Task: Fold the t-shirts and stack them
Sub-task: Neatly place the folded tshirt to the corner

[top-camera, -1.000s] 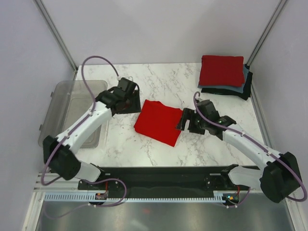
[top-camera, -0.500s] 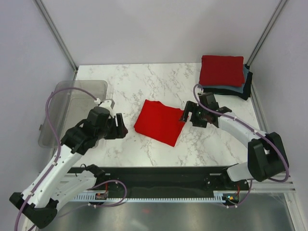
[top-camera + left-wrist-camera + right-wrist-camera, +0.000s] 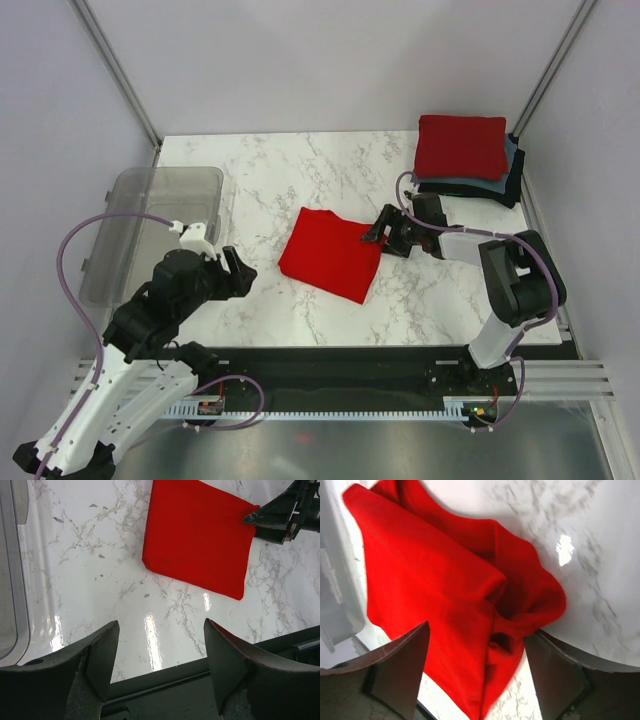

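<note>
Lying folded into a rough rectangle, a red shirt (image 3: 330, 255) is found directly ahead of the right gripper (image 3: 376, 236). The gripper's fingers are spread apart, with the shirt's rumpled corner bunched between them. As far as the wrist view shows, nothing is pinched. The left gripper (image 3: 238, 272) is held well back from the shirt's opposite edge, with its fingers parted and nothing between them.

Behind the right gripper and close to it, a stack is seen. Another red shirt (image 3: 460, 145) lies on top, a grey-blue shirt (image 3: 470, 186) is under it, and a black shirt (image 3: 513, 172) is at the bottom.

The task is judged to be mostly done, since three shirts are stacked and the fourth is folded. What is left is for the loose corner to be tidied and the shirt to be carried onto the stack.

A clear plastic bin (image 3: 130, 200) is placed behind the left gripper. Everything is carried on a white marbled surface (image 3: 300, 165), which is enclosed by pale walls and slanted metal posts (image 3: 115, 70).
</note>
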{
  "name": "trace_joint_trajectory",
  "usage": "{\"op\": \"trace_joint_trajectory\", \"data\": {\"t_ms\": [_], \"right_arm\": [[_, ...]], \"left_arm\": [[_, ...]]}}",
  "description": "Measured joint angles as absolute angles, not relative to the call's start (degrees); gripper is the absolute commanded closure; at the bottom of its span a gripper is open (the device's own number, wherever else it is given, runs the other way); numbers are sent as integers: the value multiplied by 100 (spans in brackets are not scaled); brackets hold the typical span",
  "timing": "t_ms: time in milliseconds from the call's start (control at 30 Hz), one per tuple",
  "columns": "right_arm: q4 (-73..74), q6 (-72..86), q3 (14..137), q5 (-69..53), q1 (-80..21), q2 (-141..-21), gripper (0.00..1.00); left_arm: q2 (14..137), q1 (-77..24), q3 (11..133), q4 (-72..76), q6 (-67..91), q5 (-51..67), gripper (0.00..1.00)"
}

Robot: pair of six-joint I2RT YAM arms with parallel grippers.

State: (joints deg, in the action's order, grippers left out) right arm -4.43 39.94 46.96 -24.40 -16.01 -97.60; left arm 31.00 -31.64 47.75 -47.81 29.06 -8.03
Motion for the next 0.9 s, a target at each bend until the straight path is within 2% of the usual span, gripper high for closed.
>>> {"op": "trace_joint_trajectory", "data": {"t_ms": [33,133,167,233,267,333,367,567,700,900], "right_arm": [[-613,4034,4694,-2480,-1601,-9843,22],[-1107,4117,4683,-2633,-1597,-10106,41],[-1264,4147,4650,-2648,-1592,-10182,55],[-1459,4145,4571,-2689,-1584,-10280,70],[-1557,4160,4523,-2768,-1579,-10350,85],[-1601,4119,4521,-2836,-1542,-10427,97],[-1579,4071,4530,-2888,-1516,-10453,100],[-281,3347,5395,-2751,-1382,-10442,100],[1059,2517,6864,-2206,-1326,-10440,100],[2082,1621,8597,-1223,-1160,-10440,100]], "left_arm": [[3098,-3164,4770,-4775,2906,-827,24],[3096,-3164,4759,-4762,2906,-893,24],[3094,-3164,4757,-4757,2906,-897,24],[3074,-3164,4748,-4744,2906,-902,24],[3065,-3164,4746,-4744,2906,-904,24],[3057,-3164,4746,-4744,2908,-915,24],[3057,-3164,4744,-4742,2906,-919,24],[2998,-3164,4742,-4744,2908,-978,23],[2891,-3164,4742,-4742,2908,-1024,24],[2875,-3164,4742,-4744,2908,-1039,23]]}}
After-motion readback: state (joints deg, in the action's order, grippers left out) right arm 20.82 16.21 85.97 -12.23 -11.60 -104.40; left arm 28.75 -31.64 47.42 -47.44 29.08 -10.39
